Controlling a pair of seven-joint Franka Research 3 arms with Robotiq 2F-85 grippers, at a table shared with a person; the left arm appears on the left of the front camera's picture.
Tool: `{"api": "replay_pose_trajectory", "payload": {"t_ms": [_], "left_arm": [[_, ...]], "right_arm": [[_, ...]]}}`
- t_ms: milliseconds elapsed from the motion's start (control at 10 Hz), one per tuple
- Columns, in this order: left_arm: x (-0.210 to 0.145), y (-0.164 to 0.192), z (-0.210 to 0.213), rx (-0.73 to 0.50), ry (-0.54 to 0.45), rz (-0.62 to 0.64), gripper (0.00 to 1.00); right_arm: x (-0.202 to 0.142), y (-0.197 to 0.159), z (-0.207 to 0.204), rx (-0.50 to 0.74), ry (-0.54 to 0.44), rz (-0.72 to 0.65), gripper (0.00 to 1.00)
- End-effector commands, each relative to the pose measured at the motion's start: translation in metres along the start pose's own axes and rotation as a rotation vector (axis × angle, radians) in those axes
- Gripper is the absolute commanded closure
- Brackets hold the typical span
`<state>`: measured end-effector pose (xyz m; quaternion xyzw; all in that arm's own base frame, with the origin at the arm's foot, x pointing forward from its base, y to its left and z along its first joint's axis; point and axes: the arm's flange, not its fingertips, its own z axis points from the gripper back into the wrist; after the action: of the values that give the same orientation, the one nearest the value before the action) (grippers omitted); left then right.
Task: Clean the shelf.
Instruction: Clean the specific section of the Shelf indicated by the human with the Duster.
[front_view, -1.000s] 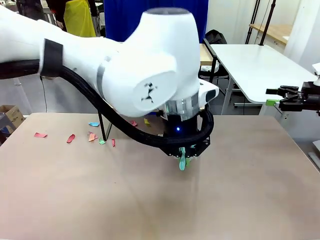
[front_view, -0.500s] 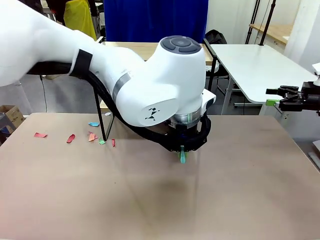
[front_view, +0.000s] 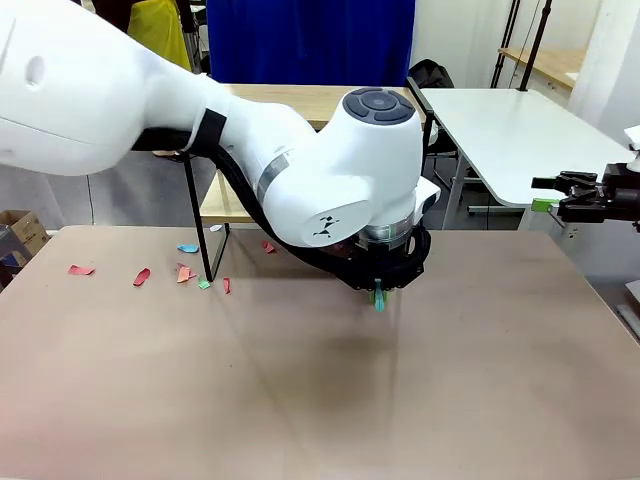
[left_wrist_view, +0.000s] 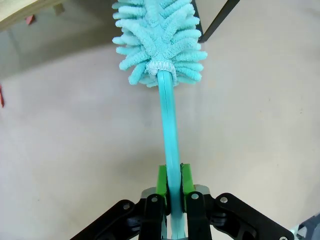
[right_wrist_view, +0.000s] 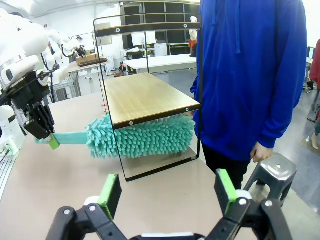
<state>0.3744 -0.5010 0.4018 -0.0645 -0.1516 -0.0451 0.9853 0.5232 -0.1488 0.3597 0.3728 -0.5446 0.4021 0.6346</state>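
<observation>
The shelf (right_wrist_view: 145, 97) has two light wood boards in a thin black frame; it stands at the table's far side (front_view: 300, 98). A teal fluffy duster (right_wrist_view: 145, 137) reaches under its lower board, just above the table. My left gripper (front_view: 378, 296) is shut on the duster's teal handle (left_wrist_view: 169, 130), its green pads (left_wrist_view: 161, 179) pressed to both sides. The duster head (left_wrist_view: 157, 40) lies beside a black shelf leg (left_wrist_view: 220, 20). My right gripper (right_wrist_view: 167, 192) hangs open with nothing in it, off the table's right side (front_view: 575, 195), facing the shelf.
Small pink, blue, orange and green paper scraps (front_view: 140, 277) lie on the brown table left of the shelf's leg (front_view: 200, 240). A person in a blue hoodie (right_wrist_view: 250, 75) stands behind the shelf. A grey stool (right_wrist_view: 270, 170) is beside them.
My left arm has swung right and farther toward the shelf, carrying the duster handle with it. The right gripper has stayed still.
</observation>
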Motion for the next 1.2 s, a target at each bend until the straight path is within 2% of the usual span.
{"api": "replay_pose_trajectory", "payload": {"t_ms": [0,300,400,500,700,1100], "left_arm": [[0.008,-0.010,-0.016,0.010,-0.009,0.040,0.87],[0.008,-0.007,-0.034,0.000,0.041,0.057,0.87],[0.010,-0.002,-0.030,0.017,0.132,0.076,0.87],[0.007,-0.003,-0.033,0.014,0.036,0.025,0.87],[0.007,-0.002,-0.037,0.014,0.071,0.048,0.87],[0.009,0.074,-0.032,0.079,0.115,0.141,0.87]], "right_arm": [[0.005,0.000,-0.001,-0.006,0.025,-0.010,0.00],[0.005,0.000,-0.001,-0.006,0.025,-0.010,0.00],[0.005,0.000,-0.001,-0.006,0.025,-0.010,0.00],[0.005,0.000,-0.001,-0.006,0.025,-0.010,0.00],[0.005,0.000,-0.001,-0.006,0.025,-0.010,0.00],[0.005,0.000,-0.001,-0.006,0.025,-0.010,0.00]]}}
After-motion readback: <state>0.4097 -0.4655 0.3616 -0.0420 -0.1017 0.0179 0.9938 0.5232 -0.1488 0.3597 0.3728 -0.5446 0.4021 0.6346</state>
